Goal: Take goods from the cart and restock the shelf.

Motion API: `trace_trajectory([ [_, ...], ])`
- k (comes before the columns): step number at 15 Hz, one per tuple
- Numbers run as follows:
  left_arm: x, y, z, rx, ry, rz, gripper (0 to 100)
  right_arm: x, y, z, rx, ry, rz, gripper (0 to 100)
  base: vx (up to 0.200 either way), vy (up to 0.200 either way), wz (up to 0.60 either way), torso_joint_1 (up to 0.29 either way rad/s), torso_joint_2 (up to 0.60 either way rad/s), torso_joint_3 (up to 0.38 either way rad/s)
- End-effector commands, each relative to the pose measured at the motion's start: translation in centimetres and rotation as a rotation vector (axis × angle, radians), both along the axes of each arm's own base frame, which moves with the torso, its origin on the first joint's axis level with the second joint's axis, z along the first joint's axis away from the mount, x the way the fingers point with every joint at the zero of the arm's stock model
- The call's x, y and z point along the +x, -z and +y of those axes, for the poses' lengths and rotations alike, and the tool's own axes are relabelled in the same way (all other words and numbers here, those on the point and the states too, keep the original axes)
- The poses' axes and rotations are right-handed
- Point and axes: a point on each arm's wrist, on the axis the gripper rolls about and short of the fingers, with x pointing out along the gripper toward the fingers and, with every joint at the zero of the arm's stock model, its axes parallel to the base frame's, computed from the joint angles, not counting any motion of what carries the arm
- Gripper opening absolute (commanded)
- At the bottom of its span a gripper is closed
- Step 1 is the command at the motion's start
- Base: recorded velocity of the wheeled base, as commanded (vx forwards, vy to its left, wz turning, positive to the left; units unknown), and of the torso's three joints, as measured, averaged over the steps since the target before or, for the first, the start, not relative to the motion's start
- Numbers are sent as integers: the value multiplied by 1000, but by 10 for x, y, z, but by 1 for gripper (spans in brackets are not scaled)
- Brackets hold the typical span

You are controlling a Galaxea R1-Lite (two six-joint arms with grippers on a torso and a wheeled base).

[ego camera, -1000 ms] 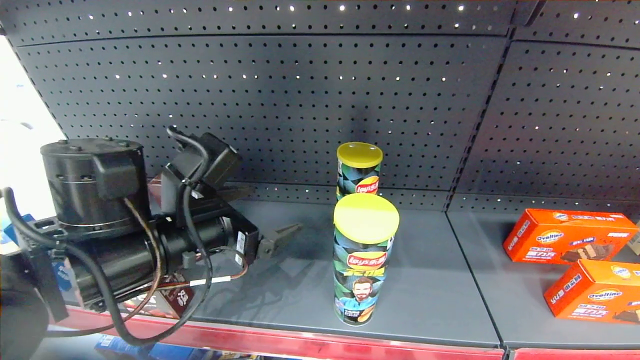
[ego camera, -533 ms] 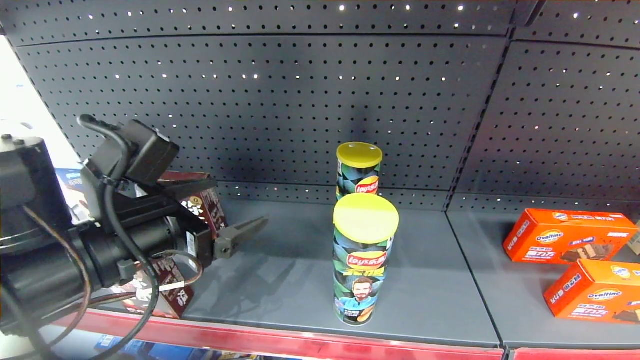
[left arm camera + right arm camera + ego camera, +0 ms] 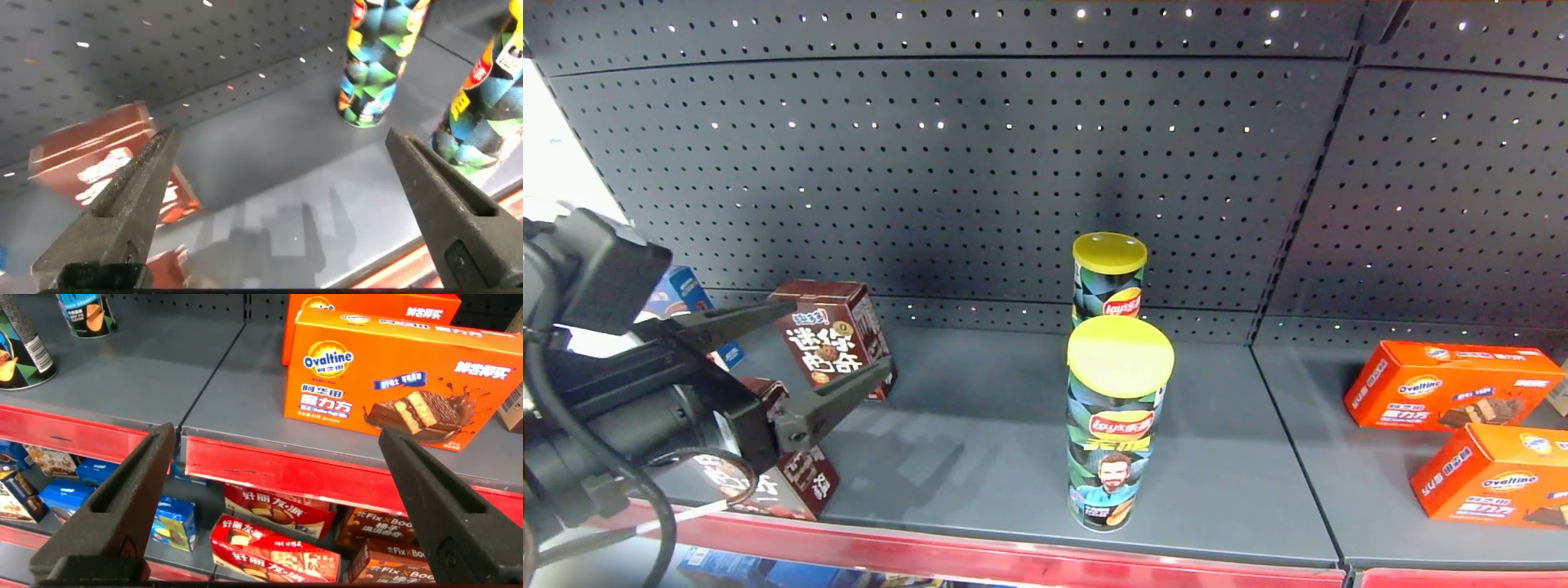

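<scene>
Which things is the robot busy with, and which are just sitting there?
Likely in the job: left gripper, open; back brown box; front brown box; shelf.
Just sitting there: front chip can; back chip can; far orange box; near orange box.

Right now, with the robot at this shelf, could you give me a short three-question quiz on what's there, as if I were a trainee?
1. True or false: the left gripper is shut.
2. How many yellow-lidded chip cans stand on the shelf? A one, B two, C four.
3. Fill in: the boxes on the right side of the shelf are ___ in colour.

Key: 1 false, it is open and holds nothing. 2 B, one behind the other. 3 orange.
</scene>
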Motion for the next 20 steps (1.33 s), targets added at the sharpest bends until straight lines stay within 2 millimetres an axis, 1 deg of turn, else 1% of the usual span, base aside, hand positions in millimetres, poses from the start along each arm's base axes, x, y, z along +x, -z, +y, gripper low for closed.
trace_trajectory([
  [1, -14, -8, 7, -21, -13, -54, 100, 0, 0, 0, -1, -1, 1, 100, 0, 0, 0, 0, 0, 0],
  [6, -30, -16, 14, -41, -21, -104, 100, 0, 0, 0, -1, -1, 1, 100, 0, 0, 0, 0, 0, 0],
  [9, -42, -12, 21, -49, -42, -120, 100, 0, 0, 0, -1, -1, 1, 100, 0, 0, 0, 0, 0, 0],
  [10, -51, -10, 24, -53, -45, -133, 100, 0, 0, 0, -1, -1, 1, 100, 0, 0, 0, 0, 0, 0],
  [13, -68, 1, 33, -57, -73, -150, 100, 0, 0, 0, -1, -1, 1, 100, 0, 0, 0, 0, 0, 0],
  [16, -87, 19, 42, -55, -123, -151, 100, 0, 0, 0, -1, -1, 1, 100, 0, 0, 0, 0, 0, 0],
  [20, -104, 37, 49, -60, -186, -159, 100, 0, 0, 0, -1, -1, 1, 100, 0, 0, 0, 0, 0, 0],
])
